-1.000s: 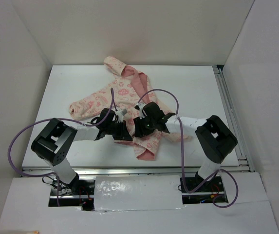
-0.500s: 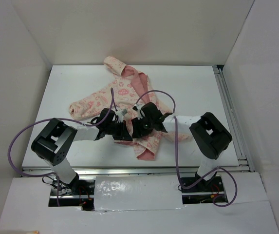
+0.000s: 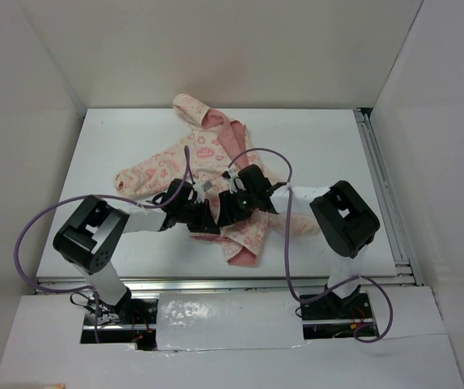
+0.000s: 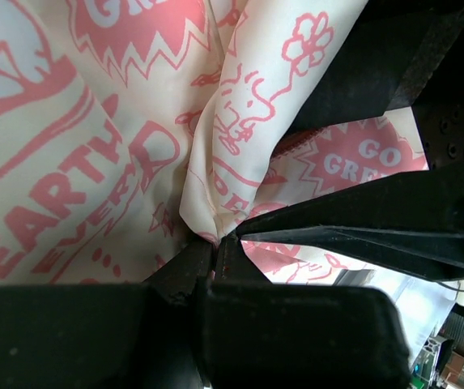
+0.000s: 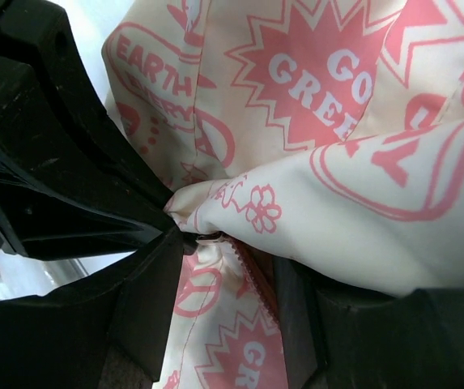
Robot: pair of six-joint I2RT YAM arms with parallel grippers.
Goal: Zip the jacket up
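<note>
The jacket is laid on the white table, hood towards the far edge and hem towards the arm bases. Its long axis runs from far to near, slanted a little to the right. Its front is gathered into folds at the lower middle, where both arms meet.

A fold of the printed fabric is pinched there in the tightly closed left end effector. The right end effector is set just beside it, almost tip to tip. Its jaws stand partly apart, with fabric and a pink toothed zipper edge lying loosely between them. No clamp is seen.

From both end effectors the rest of the zipper line is judged to lie away, towards the hood, so a closing pull would be directed along that axis. Neither arm is clearly nearer.

"EARTH" and "GO GRE…" can be read in the pink print. No brand label is seen.
</note>
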